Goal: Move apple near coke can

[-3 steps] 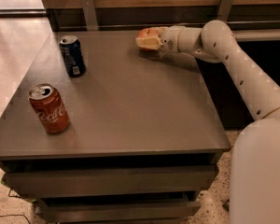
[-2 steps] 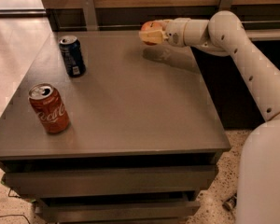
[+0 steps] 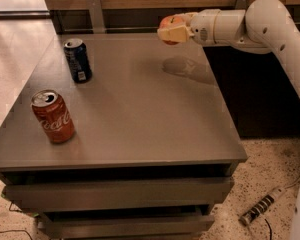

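Observation:
The apple (image 3: 167, 23), red-orange and mostly covered by the fingers, is held in my gripper (image 3: 171, 30) in the air above the far right part of the grey table (image 3: 140, 119). The gripper is shut on it and casts a shadow on the tabletop below. The coke can (image 3: 53, 116), red with white script and a silver top, stands upright near the table's front left corner, far from the apple.
A dark blue can (image 3: 78, 60) stands upright at the back left of the table. Drawers run under the tabletop (image 3: 120, 194). A wooden wall with metal brackets (image 3: 96, 11) is behind. A power strip (image 3: 262, 211) lies on the floor at the right.
The gripper has lifted the apple up off the table's far right area and carried it slightly higher; both cans have stayed put.

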### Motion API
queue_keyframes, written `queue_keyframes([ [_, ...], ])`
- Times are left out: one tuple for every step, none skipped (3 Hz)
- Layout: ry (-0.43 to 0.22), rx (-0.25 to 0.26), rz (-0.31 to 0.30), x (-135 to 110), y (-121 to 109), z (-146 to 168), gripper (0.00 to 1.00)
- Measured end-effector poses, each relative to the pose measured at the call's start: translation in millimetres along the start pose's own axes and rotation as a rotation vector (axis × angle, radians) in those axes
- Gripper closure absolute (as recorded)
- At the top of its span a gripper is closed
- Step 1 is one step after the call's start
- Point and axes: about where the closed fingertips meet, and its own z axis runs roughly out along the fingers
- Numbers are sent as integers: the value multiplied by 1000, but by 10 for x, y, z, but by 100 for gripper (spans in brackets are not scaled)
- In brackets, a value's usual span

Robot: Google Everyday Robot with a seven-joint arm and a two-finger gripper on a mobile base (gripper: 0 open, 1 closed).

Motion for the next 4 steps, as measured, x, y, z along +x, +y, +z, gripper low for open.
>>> queue_keyframes([
  [-2,-50,-11,-9,368,-244,100],
  [-4,-121,-20,16,795,-382,100],
  [-34,-203,-21,37,1251,-376,100],
  [-61,-303,-12,-14,1745,-285,100],
])
